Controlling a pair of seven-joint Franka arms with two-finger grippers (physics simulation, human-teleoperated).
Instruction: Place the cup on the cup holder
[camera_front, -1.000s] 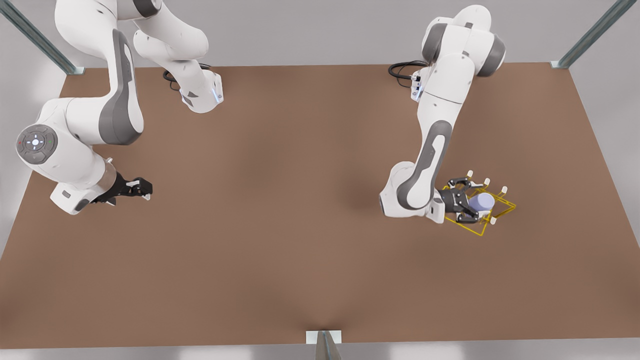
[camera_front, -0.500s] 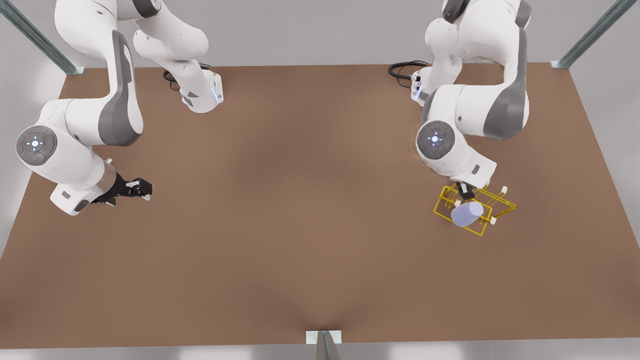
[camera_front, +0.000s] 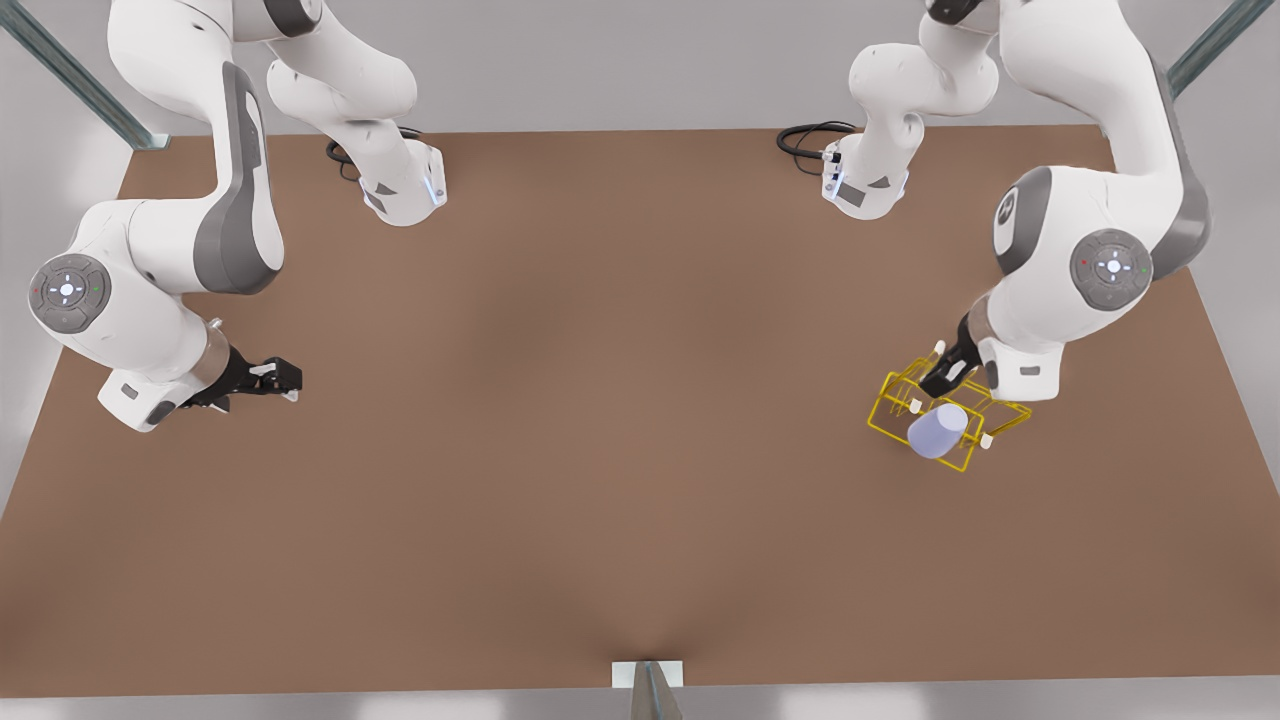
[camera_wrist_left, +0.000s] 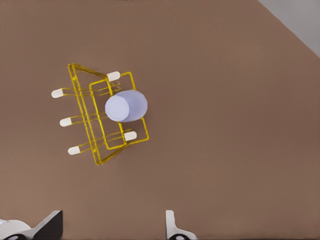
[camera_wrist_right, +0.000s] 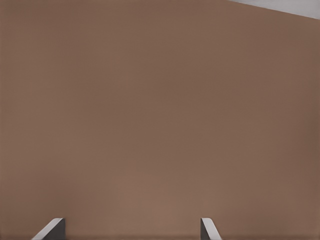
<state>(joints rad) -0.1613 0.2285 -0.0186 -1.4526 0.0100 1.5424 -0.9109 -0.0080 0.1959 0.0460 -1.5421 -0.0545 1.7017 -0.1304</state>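
A: Where is the cup (camera_front: 937, 432)?
B: On the cup holder (camera_front: 890, 412), over a peg, clear of the brown worktop (camera_front: 600, 450)

A: And the tools?
B: The left tool (camera_front: 945, 377) is above the cup holder, spread wide, empty. The right tool (camera_front: 285, 378), far from the cup holder, waits open and empty

A: Advice?
B: Retreat straight upward, clear of the pegs

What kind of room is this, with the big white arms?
Probably a simulated robot test bench: a bare brown table, metal frame posts at its corners, and just a cup on a yellow cup holder.
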